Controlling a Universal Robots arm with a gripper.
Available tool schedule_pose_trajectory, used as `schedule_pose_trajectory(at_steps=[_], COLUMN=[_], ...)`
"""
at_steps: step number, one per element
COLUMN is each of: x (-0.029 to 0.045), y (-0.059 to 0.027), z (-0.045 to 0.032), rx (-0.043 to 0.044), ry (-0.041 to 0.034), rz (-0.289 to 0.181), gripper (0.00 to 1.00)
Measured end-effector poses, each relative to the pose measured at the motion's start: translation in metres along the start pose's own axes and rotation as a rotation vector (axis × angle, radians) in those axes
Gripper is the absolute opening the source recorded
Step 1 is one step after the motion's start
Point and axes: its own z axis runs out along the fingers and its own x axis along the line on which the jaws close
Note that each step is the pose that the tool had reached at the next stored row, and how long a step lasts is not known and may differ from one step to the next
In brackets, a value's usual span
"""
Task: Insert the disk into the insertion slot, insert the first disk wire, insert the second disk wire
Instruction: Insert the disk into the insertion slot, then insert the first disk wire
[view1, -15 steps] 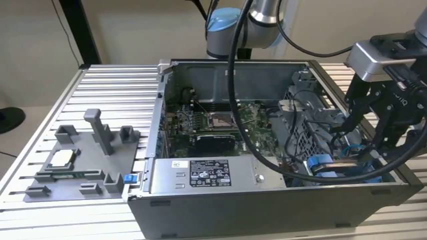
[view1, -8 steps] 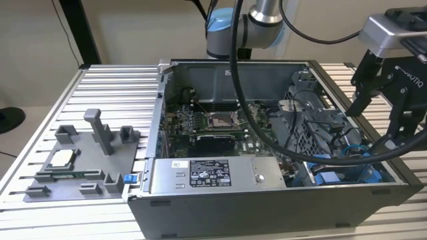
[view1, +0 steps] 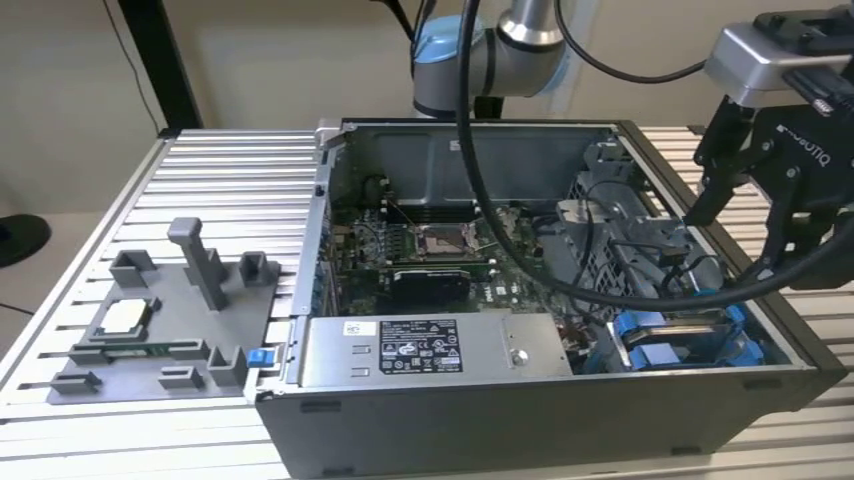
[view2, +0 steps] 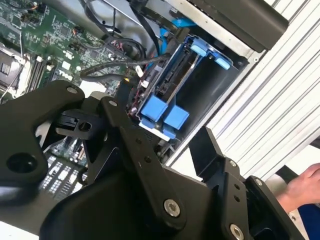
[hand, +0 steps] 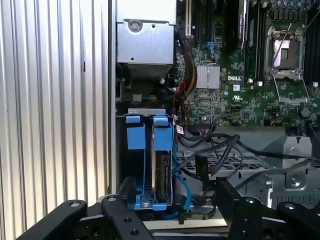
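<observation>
The disk (hand: 162, 170) stands on edge inside the insertion slot (hand: 145, 112), at the case's front corner on the exterior view's right. Its blue frame tabs (view2: 162, 112) stick out of the bay. In the exterior view the disk (view1: 694, 320) lies low in the slot (view1: 754, 350). My gripper (view1: 754, 225) hangs open above that corner, nothing between its black fingers. In both wrist views the gripper (hand: 172, 187) (view2: 155, 122) straddles the bay from a distance. Black cables (hand: 220, 150) and a thin blue cable (hand: 181, 187) run beside the disk; I cannot tell which are the disk wires or whether any is plugged in.
The open case holds a motherboard (view1: 427, 250), a grey labelled power-supply box (view1: 427, 350) and a perforated cage (view1: 627, 250). A grey fixture plate (view1: 160, 320) lies on the slatted table at the exterior view's left. A person's hand (view2: 305, 187) is beside the case.
</observation>
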Motion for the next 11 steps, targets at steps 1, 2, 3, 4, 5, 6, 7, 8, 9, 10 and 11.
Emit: schedule_pose_trajectory(at_steps=[1, 2, 3, 4, 5, 6, 7, 8, 9, 10, 11], x=[-0.0033, -0.0062, -0.0092, -0.0121, -0.0152, -0.0182, -0.021, -0.0239, -0.0266, -0.0292, -0.032], y=[0.0006, 0.001, 0.0015, 0.002, 0.0023, 0.0026, 0.0028, 0.003, 0.0033, 0.0035, 0.0038], z=[0.0014, 0.003, 0.0042, 0.0056, 0.0069, 0.0082, 0.0096, 0.0109, 0.0123, 0.0137, 0.0153], rx=[0.0001, 0.0001, 0.0001, 0.0002, 0.0002, 0.0003, 0.0004, 0.0004, 0.0005, 0.0006, 0.0006], ry=[0.001, 0.0038, 0.0079, 0.012, 0.017, 0.0215, 0.0259, 0.0304, 0.0344, 0.0374, 0.0399], rz=[0.0, 0.0, 0.0, 0.0, 0.0, 0.0, 0.0, 0.0, 0.0, 0.0, 0.0], gripper=[1.0, 1.0, 1.0, 1.0, 1.0, 1.0, 1.0, 1.0, 0.0, 0.0, 0.0])
